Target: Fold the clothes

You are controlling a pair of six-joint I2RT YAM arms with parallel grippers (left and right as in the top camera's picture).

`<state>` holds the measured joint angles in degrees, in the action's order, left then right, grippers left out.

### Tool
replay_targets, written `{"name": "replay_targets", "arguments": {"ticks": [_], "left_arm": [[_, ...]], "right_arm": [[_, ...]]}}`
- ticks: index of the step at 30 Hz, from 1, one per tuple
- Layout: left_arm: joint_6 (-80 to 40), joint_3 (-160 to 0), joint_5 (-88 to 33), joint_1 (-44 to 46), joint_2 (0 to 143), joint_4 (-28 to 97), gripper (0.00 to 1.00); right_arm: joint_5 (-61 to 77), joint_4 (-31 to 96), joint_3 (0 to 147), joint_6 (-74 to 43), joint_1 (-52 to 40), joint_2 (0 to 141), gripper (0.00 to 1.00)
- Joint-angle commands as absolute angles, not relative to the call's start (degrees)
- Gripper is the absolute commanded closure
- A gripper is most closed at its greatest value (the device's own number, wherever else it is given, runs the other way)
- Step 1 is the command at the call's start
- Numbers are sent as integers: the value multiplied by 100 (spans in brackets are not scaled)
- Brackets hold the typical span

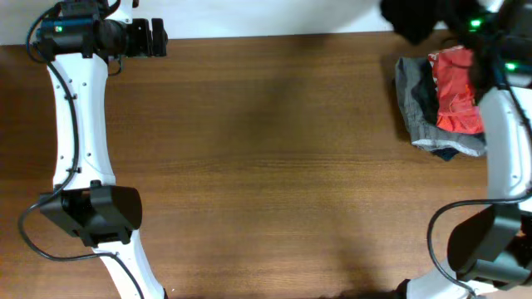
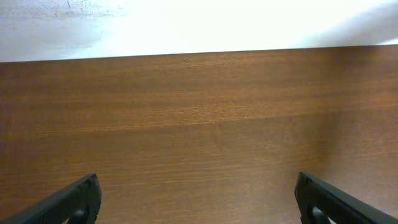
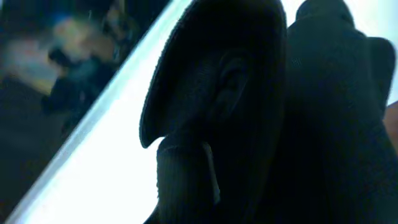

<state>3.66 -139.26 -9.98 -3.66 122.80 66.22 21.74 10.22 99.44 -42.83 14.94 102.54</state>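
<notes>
The brown wooden desk (image 1: pixel 274 166) lies open across its middle and front. At the far right corner, a crumpled grey garment (image 1: pixel 407 100) and a red shirt (image 1: pixel 455 95) block passage, with bulky black cloth (image 1: pixel 411 21) at the far edge beside them. The left white arm (image 1: pixel 79 124) and right white arm (image 1: pixel 507 141) line the side edges. Bare wood shows between the wide-spread fingers of the left claw (image 2: pixel 199 199).

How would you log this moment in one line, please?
left pincer: open over table | right pincer: hidden by black garment | pile: red, grey, table's right end

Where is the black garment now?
In the overhead view the black garment is bunched at the far right, just beyond the red shirt and grey garment; dark cloth also fills the right wrist view.
</notes>
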Motion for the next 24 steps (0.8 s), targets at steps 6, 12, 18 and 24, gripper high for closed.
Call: {"name": "replay_targets", "arguments": {"ticks": [6,12,18,24], "left_arm": [[478,-13878,-958,-364,12289,6606,1],[478,-13878,-958,-353,12374,6604,1],[475,-13878,-958,-338,12562,6608,1],[475,-13878,-961,-309,12676,6606,1]], "right_arm": [[923,917,10138,-4751,1881,10075,96],[851,923,10136,-4864,2119,10186,96],[1326,917,10136,-4877,2401,10460,96],[1680,1273,10130,-4847,2591,10632,96]]}}
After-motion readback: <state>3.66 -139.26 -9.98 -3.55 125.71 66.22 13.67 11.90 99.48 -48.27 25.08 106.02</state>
